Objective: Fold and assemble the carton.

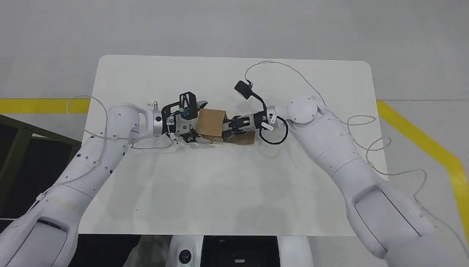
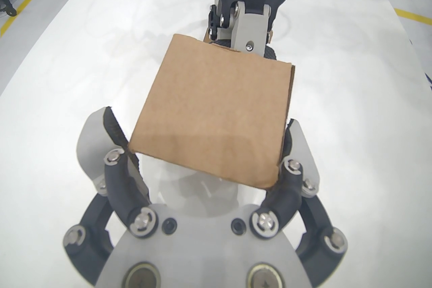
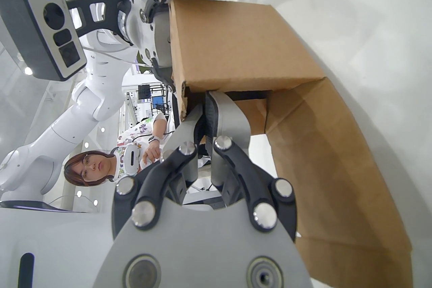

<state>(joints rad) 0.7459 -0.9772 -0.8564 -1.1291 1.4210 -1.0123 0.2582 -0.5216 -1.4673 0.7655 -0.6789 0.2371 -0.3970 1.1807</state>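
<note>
A small brown carton point(image 1: 212, 121) is held in the air above mid-table between my two grippers. In the left wrist view its flat top panel point(image 2: 216, 107) sits between the spread fingers point(image 2: 113, 130) of my left gripper point(image 2: 202, 125). My left gripper point(image 1: 192, 124) is open around that end. My right gripper point(image 1: 236, 126) is at the opposite, open end, its fingers point(image 3: 219, 113) pinched together on the carton's wall point(image 3: 236, 43) just under the top panel. A long flap point(image 3: 330, 161) hangs open beside the right gripper point(image 3: 206, 107).
The white table point(image 1: 220, 194) has bare surface all around the carton. Thin cables point(image 1: 278, 65) loop over the far right part of the table, near the right arm. Yellow floor tape point(image 1: 410, 131) runs beyond the table's edges.
</note>
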